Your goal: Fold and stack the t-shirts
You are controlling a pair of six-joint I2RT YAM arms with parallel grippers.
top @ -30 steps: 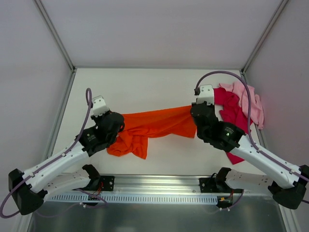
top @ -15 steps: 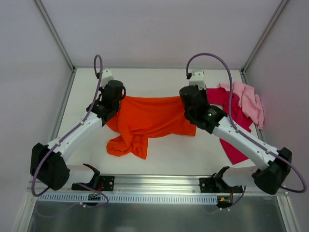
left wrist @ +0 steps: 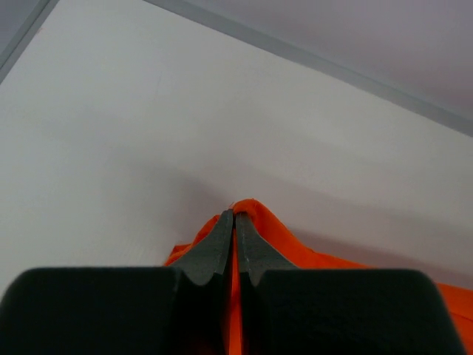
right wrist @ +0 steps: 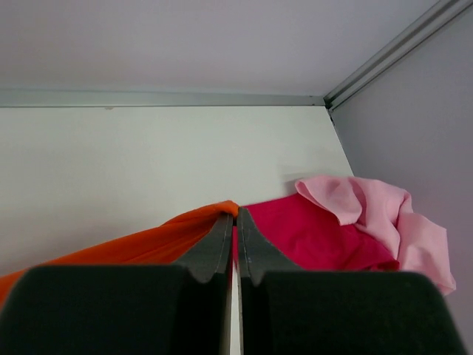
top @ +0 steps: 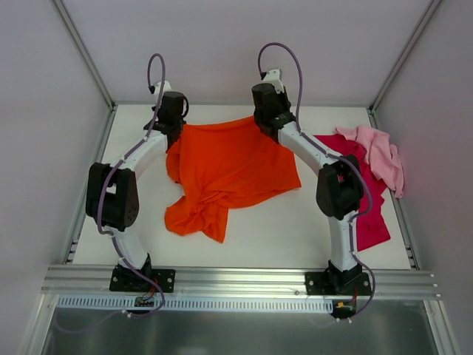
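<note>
Arms swung far, spreading orange t-shirt point(top: 229, 166) | left hand point(left wrist: 234, 216), right hand point(right wrist: 236, 216) clamped on its far corners | counter point(top: 332, 120) far edge close

The first t-shirt point(top: 233, 166) lies in the middle of the table point(top: 295, 237). To its right, a second t-shirt point(top: 366, 214) lies partly under a third t-shirt point(top: 380, 151).

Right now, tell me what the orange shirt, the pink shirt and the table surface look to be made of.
Orange t-shirt: soft matte knit cloth, likely cotton jersey, since it drapes and bunches in loose folds.
Pink t-shirt: similar thin matte cloth, crumpled into soft creases.
Table: a smooth, hard white board with a dull sheen, perhaps laminate. The exact material is unclear.
</note>
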